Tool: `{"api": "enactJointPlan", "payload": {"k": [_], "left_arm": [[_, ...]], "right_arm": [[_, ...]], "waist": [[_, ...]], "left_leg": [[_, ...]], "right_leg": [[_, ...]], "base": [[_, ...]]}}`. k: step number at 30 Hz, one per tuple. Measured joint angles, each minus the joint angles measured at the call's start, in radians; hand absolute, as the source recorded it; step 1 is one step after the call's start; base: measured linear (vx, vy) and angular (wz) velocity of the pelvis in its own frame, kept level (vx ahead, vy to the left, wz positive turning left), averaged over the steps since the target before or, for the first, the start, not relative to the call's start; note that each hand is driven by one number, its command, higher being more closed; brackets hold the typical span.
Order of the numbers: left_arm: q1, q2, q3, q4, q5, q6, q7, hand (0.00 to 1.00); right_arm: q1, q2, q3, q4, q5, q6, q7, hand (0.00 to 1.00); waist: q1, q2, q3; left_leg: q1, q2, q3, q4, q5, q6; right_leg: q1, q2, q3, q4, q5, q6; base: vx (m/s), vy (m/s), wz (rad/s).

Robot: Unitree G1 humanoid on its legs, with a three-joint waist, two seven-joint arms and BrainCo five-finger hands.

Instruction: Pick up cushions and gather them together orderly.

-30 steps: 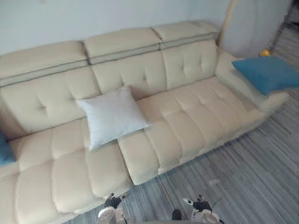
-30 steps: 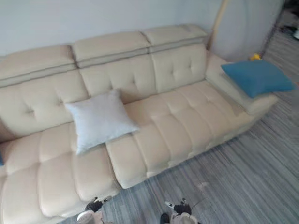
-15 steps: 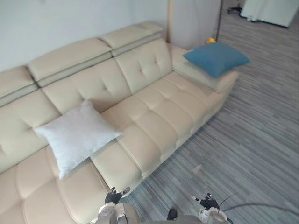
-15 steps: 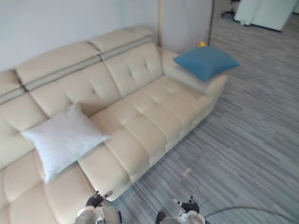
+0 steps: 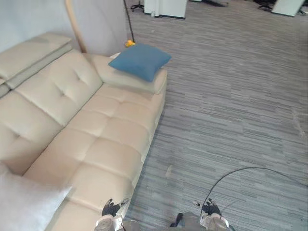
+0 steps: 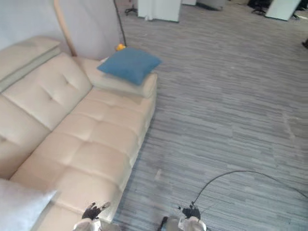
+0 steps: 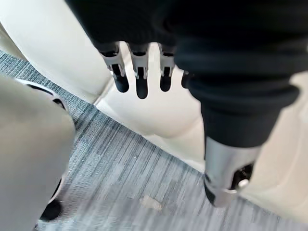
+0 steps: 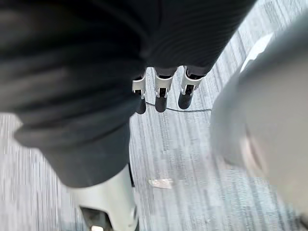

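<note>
Both arms down: left hand (image 7: pixel 139 82) hangs low, fingers straight and slack, holding nothing; right hand (image 8: pixel 161 96) likewise relaxed, empty. Left wrist view: front edge of cream tufted leather sofa (image 5: pixel 96 139) just past fingertips. Right wrist view: grey striped carpet floor (image 5: pixel 231 96) beneath fingers. Head views: blue square fabric cushion (image 5: pixel 140 60) lies on sofa's right armrest, and pale grey-white square cushion (image 5: pixel 24 207) on seat at far left, well apart. Versus half second ago, camera swung right and whole scene slid left; cushions themselves unmoved.
</note>
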Motion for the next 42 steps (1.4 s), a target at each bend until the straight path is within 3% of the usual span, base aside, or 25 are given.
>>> {"api": "enactJointPlan", "payload": {"k": [1,3,5,7,8,10,12,15,18,19,20,22,23,25,27,29,30,32,34,35,36,37,39,41,42], "left_arm": [[-0.013,0.006,-0.018,0.007,-0.001,0.000,0.000,0.00],[-0.011,0.031,-0.037,0.020,-0.001,-0.001,-0.001,0.00],[-0.010,0.012,-0.032,0.042,-0.001,0.001,0.001,0.00],[-0.010,-0.004,-0.012,0.026,0.002,-0.003,0.002,0.00],[-0.014,-0.006,-0.010,0.022,0.002,-0.003,0.001,0.00],[-0.013,-0.005,0.000,-0.015,-0.010,-0.010,0.000,0.00],[-0.013,-0.007,-0.002,-0.038,-0.023,-0.019,0.000,0.00],[-0.013,-0.013,-0.004,-0.052,-0.026,-0.023,0.000,0.00],[-0.011,-0.018,-0.004,-0.053,-0.025,-0.022,0.000,0.00],[-0.013,-0.020,-0.002,-0.052,-0.026,-0.022,-0.002,0.00],[-0.016,-0.004,0.001,-0.053,-0.022,-0.022,-0.003,0.00],[-0.019,0.012,0.000,-0.051,-0.014,-0.016,-0.005,0.00],[-0.018,0.022,-0.003,-0.039,-0.013,-0.016,-0.004,0.00],[-0.021,0.033,-0.030,-0.026,-0.013,-0.003,-0.005,0.00],[-0.015,0.036,-0.039,-0.017,-0.002,0.006,-0.004,0.00],[-0.013,0.033,-0.050,-0.017,0.004,0.006,0.000,0.00],[-0.024,0.032,-0.058,-0.020,0.003,0.002,0.001,0.00],[-0.032,0.027,-0.059,-0.020,0.003,0.002,0.001,0.00],[-0.030,0.026,-0.056,-0.013,0.004,0.001,0.001,0.00],[-0.022,0.028,-0.054,-0.003,0.004,0.002,0.001,0.00],[-0.021,0.016,-0.031,0.006,0.004,0.005,0.002,0.00],[0.000,-0.005,-0.015,0.005,0.004,0.000,0.001,0.00],[0.018,-0.030,-0.009,0.001,0.004,0.001,0.001,0.00],[0.014,-0.039,0.007,-0.010,0.003,0.002,-0.001,0.00],[0.016,-0.039,0.007,-0.015,0.002,0.001,-0.001,0.00]], "right_arm": [[-0.015,-0.009,-0.004,0.012,0.000,0.000,0.000,0.00],[-0.014,-0.031,-0.020,0.039,-0.004,0.004,-0.003,0.00],[-0.023,-0.066,-0.052,0.052,-0.009,0.006,-0.009,0.00],[-0.017,-0.085,-0.069,0.056,-0.010,0.005,-0.012,0.00],[-0.013,-0.084,-0.065,0.056,-0.010,0.005,-0.015,0.00],[0.009,-0.064,-0.055,0.058,-0.007,0.010,-0.027,0.00],[-0.002,-0.061,-0.056,0.058,-0.002,0.011,-0.032,0.00],[-0.035,-0.061,-0.056,0.056,0.001,0.014,-0.033,0.00],[-0.042,-0.065,-0.055,0.044,0.001,0.014,-0.033,0.00],[-0.040,-0.069,-0.056,0.042,0.000,0.014,-0.033,0.00],[-0.034,-0.051,-0.052,0.046,0.000,0.015,-0.031,0.00],[-0.014,-0.035,-0.050,0.043,-0.010,0.014,-0.029,0.00],[-0.005,-0.034,-0.053,0.045,-0.024,0.014,-0.028,0.00],[-0.003,-0.031,-0.054,0.061,-0.037,0.015,-0.022,0.00],[0.016,-0.024,-0.038,0.059,-0.038,0.015,-0.020,0.00],[0.019,-0.022,-0.034,0.058,-0.039,0.015,-0.012,0.00],[0.012,-0.023,-0.035,0.046,-0.038,0.013,-0.008,0.00],[0.013,-0.023,-0.037,0.033,-0.038,0.013,-0.008,0.00],[0.013,-0.021,-0.041,0.035,-0.038,0.015,-0.007,0.00],[0.017,-0.022,-0.042,0.047,-0.037,0.017,-0.007,0.00],[0.020,-0.040,-0.049,0.054,-0.038,0.016,-0.007,0.00],[0.022,-0.056,-0.061,0.060,-0.038,0.015,-0.008,0.00],[0.036,-0.060,-0.077,0.059,-0.037,0.015,-0.008,0.00],[0.050,-0.070,-0.085,0.053,-0.035,0.014,-0.011,0.00],[0.051,-0.070,-0.081,0.050,-0.035,0.014,-0.013,0.00]], "waist": [[-0.001,0.009,0.012],[-0.013,-0.021,0.017],[-0.019,0.019,0.027],[-0.018,0.045,0.034],[-0.021,0.045,0.047],[-0.009,0.033,0.062],[0.003,0.029,0.064],[0.013,0.029,0.066],[0.034,0.033,0.063],[0.053,0.030,0.059],[0.058,-0.013,0.046],[0.056,-0.056,0.031],[0.055,-0.057,0.031],[0.042,-0.053,0.034],[0.033,-0.045,0.039],[0.025,-0.025,0.045],[0.006,-0.021,0.044],[-0.002,-0.018,0.044],[-0.003,-0.035,0.045],[-0.004,-0.047,0.046],[-0.010,-0.021,0.034],[-0.006,0.005,0.019],[-0.020,0.022,0.007],[-0.032,0.051,0.011],[-0.032,0.055,0.013]], "left_leg": [[0.016,0.010,0.000,-0.025,-0.001,-0.014],[0.044,-0.010,-0.018,-0.050,-0.010,-0.052],[0.037,0.042,-0.092,0.052,-0.009,-0.055],[-0.131,0.101,-0.211,0.425,0.076,-0.048],[-0.188,0.122,-0.240,0.555,0.113,-0.046],[-0.302,0.111,-0.241,0.751,0.083,-0.052],[-0.387,0.086,-0.180,0.706,0.062,-0.036],[-0.435,0.019,-0.100,0.318,0.076,-0.016],[-0.411,-0.037,-0.074,-0.013,0.205,-0.025],[-0.401,-0.044,-0.080,-0.026,0.311,0.020],[-0.387,-0.072,-0.071,-0.019,0.308,0.070],[-0.367,-0.098,-0.060,0.036,0.230,0.095],[-0.336,-0.103,-0.060,0.047,0.196,0.091],[-0.251,-0.114,-0.074,0.043,0.143,0.092],[-0.132,-0.123,-0.088,0.016,0.117,0.090],[-0.019,-0.117,-0.092,-0.058,0.117,0.090],[0.025,-0.106,-0.118,-0.090,0.116,0.090],[0.039,-0.091,-0.134,-0.100,0.101,0.072],[0.071,-0.076,-0.153,-0.099,0.033,0.014],[0.090,-0.082,-0.173,-0.095,0.012,0.000],[0.117,-0.058,-0.200,-0.088,-0.017,-0.003],[0.121,-0.038,-0.221,-0.066,-0.019,0.000],[0.060,-0.011,-0.262,0.088,-0.019,0.000],[-0.113,0.050,-0.281,0.453,0.045,-0.069],[-0.156,0.072,-0.273,0.549,0.057,-0.070]], "right_leg": [[-0.015,0.005,0.008,-0.086,0.048,0.004],[-0.012,0.011,0.097,-0.212,0.179,-0.010],[0.002,0.045,0.087,-0.163,0.112,-0.052],[0.075,0.086,0.060,-0.191,0.068,-0.078],[0.122,0.102,0.052,-0.211,0.054,-0.088],[0.239,0.116,0.047,-0.258,0.009,-0.111],[0.310,0.124,0.047,-0.319,0.007,-0.102],[0.392,0.136,0.072,-0.403,0.008,-0.084],[0.485,0.153,0.116,-0.483,-0.009,-0.043],[0.515,0.159,0.147,-0.500,-0.020,-0.024],[0.529,0.129,0.170,-0.507,-0.021,-0.015],[0.493,0.077,0.208,-0.354,-0.021,0.024],[0.450,0.060,0.222,-0.200,-0.025,0.078],[0.306,0.011,0.258,0.193,0.047,0.230],[0.235,-0.039,0.222,0.363,0.019,0.184],[0.184,-0.054,0.163,0.304,-0.031,0.101],[0.127,-0.053,0.112,0.144,-0.041,0.070],[0.088,-0.038,0.106,0.008,-0.013,0.053],[0.053,0.005,0.192,-0.262,0.131,0.049],[0.054,0.010,0.238,-0.300,0.211,0.047],[0.057,0.038,0.236,-0.231,0.195,0.023],[0.055,0.045,0.224,-0.179,0.123,0.012],[0.082,0.043,0.182,-0.153,0.067,0.004],[0.172,0.051,0.103,-0.175,0.034,-0.023],[0.204,0.057,0.086,-0.191,0.024,-0.032]], "base": [[0.24,-0.165,-0.18],[0.36,-0.258,0.00],[0.49,-0.405,-0.07],[0.42,-0.325,0.07],[0.37,-0.195,0.27],[0.39,-0.166,0.11],[0.47,-0.147,-0.21],[0.46,-0.033,-0.32],[0.53,0.100,-0.52],[0.69,0.165,-0.56],[0.59,0.125,-0.42],[0.60,0.146,-0.01],[0.60,0.180,0.11],[0.51,0.140,0.18],[0.52,0.095,0.24],[0.54,0.012,0.27],[0.39,-0.070,0.46],[0.38,-0.176,0.47],[0.44,-0.297,0.41],[0.42,-0.330,0.36],[0.42,-0.298,0.25],[0.40,-0.276,0.31],[0.31,-0.233,0.55],[0.40,-0.308,0.83],[0.42,-0.233,0.62]]}}
